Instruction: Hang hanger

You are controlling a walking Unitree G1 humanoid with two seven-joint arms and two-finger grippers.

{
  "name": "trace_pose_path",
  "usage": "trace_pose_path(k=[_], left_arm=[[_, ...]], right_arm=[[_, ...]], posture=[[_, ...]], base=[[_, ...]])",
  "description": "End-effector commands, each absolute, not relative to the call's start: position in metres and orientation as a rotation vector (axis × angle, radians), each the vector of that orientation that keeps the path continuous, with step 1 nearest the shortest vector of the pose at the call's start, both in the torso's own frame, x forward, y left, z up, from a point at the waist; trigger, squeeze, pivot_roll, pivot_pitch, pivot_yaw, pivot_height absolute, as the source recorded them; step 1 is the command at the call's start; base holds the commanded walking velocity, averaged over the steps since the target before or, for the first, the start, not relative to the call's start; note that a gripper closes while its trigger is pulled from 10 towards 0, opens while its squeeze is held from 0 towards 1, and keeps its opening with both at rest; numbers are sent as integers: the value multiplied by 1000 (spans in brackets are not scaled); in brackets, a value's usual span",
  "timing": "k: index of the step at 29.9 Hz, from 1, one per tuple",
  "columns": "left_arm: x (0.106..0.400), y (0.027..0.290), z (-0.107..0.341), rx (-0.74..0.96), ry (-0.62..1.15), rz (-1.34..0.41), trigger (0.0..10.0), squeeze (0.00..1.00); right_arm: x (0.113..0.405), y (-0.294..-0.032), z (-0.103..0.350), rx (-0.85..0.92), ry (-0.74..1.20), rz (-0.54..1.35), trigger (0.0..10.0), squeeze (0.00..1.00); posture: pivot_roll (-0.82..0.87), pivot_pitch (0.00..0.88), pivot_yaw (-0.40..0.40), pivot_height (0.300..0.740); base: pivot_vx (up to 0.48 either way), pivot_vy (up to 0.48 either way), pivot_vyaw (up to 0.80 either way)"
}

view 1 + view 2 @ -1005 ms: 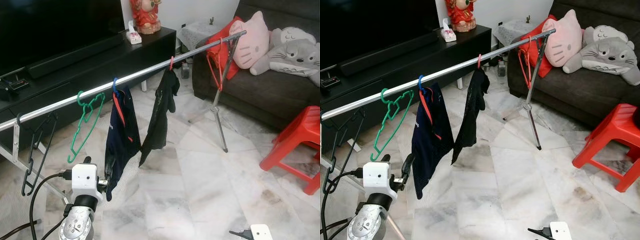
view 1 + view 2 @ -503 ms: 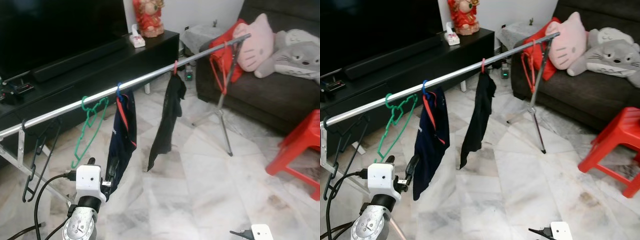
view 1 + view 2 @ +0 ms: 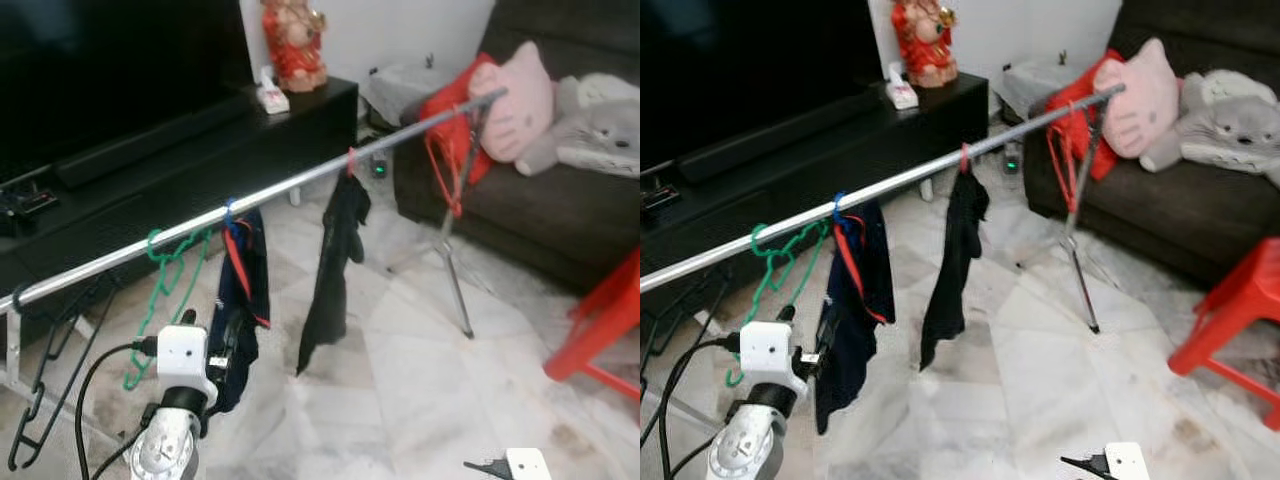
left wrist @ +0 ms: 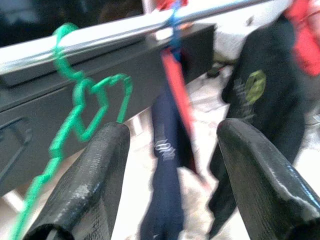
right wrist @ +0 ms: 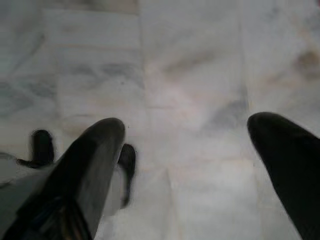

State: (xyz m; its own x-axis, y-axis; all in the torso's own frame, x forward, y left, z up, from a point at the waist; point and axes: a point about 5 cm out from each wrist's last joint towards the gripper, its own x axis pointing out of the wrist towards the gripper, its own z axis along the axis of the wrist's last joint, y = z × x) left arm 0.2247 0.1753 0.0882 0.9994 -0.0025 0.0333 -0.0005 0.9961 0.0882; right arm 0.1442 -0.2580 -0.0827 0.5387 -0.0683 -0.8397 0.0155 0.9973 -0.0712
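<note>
The left gripper [image 4: 172, 165] has its two black fingers [image 4: 90, 185] spread wide with nothing between them; it is raised at the near left, just below the rail [image 3: 300, 185], pointing at the clothes. Going from the left along that slanted metal rail: a black hanger [image 3: 45, 365] dangles at the far left end. Next to it the green hanger [image 3: 160, 290] is hooked over the rail and hangs free, touching neither finger. Just right of it a dark blue garment [image 3: 243, 300] hangs on a blue hook, then a black garment [image 3: 335, 260] hangs on a red hook. Further right, a red hanger [image 3: 445, 170] hangs near the rail's right end, above the stand's leg [image 3: 455, 285]. Behind the rail sit a black TV cabinet [image 3: 200, 140] and a red figurine [image 3: 295, 45]. At the right stand a dark sofa [image 3: 520, 210] with plush toys [image 3: 560, 115] and a red stool [image 3: 600, 330]. The right gripper [image 5: 187, 170] hangs low at the near right over the marble floor [image 5: 190, 75], fingers wide apart and empty.
</note>
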Motion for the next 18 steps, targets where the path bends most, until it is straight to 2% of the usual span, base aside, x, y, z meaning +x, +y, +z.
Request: trace_pose_path(k=[1,18], left_arm=[[226,174,88,79,-30,-8,10000,0],[226,172,87,41,-7,-32,10000,0]], right_arm=[[139,-262,-83,-66,1013,-55,10000,0],[140,-262,-83,-69,1015,-55,10000,0]], posture=[[-87,0,44,740],[-87,0,43,740]], base=[[311,0,0],[310,0,0]])
